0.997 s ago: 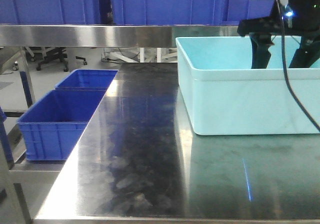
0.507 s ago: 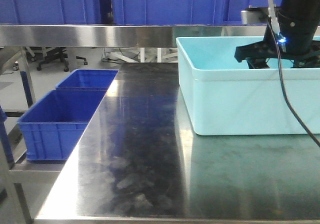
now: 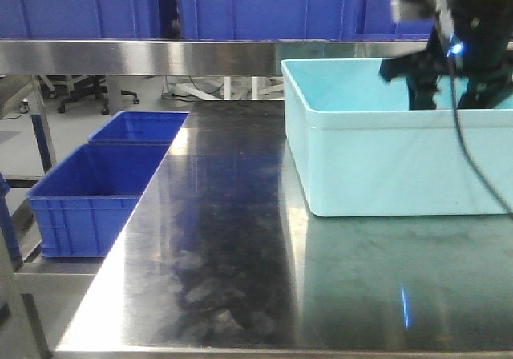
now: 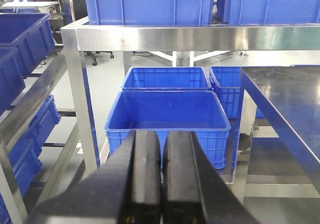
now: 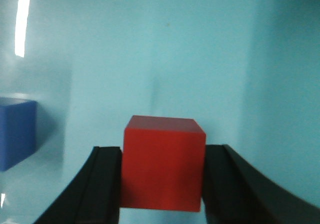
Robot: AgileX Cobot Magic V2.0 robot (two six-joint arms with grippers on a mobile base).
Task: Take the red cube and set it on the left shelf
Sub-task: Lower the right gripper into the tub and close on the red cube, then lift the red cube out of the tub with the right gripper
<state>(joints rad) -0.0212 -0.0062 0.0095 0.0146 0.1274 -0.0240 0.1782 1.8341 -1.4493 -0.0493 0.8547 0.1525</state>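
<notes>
The red cube (image 5: pixel 164 164) sits squeezed between the two black fingers of my right gripper (image 5: pixel 162 152), which is shut on it over the pale cyan inside of the tub. In the front view my right gripper (image 3: pixel 450 96) reaches down into the light cyan tub (image 3: pixel 385 167), whose wall hides the cube. The left shelf's steel front rail (image 4: pixel 200 36) crosses the left wrist view and carries large blue crates; the front view shows the rail (image 3: pixel 136 57) as well. My left gripper (image 4: pixel 162 140) is shut with nothing in it, out to the left of the worktable.
A blue cube (image 5: pixel 15 131) lies in the tub, left of the red one. Two open blue crates (image 3: pixel 88 199) (image 3: pixel 140 125) stand on a low rack left of the steel worktable (image 3: pixel 232 239). A steel post (image 4: pixel 82 104) stands by the left gripper.
My right arm dipped deep into the tub, its fingers drew together on the red cube, and it has risen a little again. The left side looks the same.
</notes>
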